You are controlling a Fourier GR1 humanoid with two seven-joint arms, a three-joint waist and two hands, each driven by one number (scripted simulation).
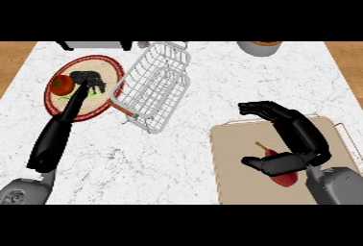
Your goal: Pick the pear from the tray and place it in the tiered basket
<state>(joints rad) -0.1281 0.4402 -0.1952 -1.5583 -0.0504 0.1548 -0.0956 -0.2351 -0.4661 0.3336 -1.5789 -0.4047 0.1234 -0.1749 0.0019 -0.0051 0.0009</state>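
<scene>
At about 10 o'clock on the white counter (184,158) sits a round plate (99,65) with a red rim. A red tomato (62,85) lies on the plate's 9 o'clock side. The left hand (89,81) is at the plate's 6 o'clock edge, with only its fingers over the plate, on a grey arm that comes in from 7 o'clock. It looks long and narrow, with its fingers stretched out. Near 12 o'clock is the white wire tiered basket (152,86), right next to the plate's 3 o'clock edge. At 4 o'clock lies the tan tray (237,144). The dark red pear (285,180) is on the tray, near its middle, with its thin stem pointing to 11 o'clock. The right hand (306,139) is over the tray, wide open. Its thumb lies on top of the pear, and its fingers (280,114) arch away toward 12 o'clock, well apart from the thumb. The pear is well apart from the basket.
</scene>
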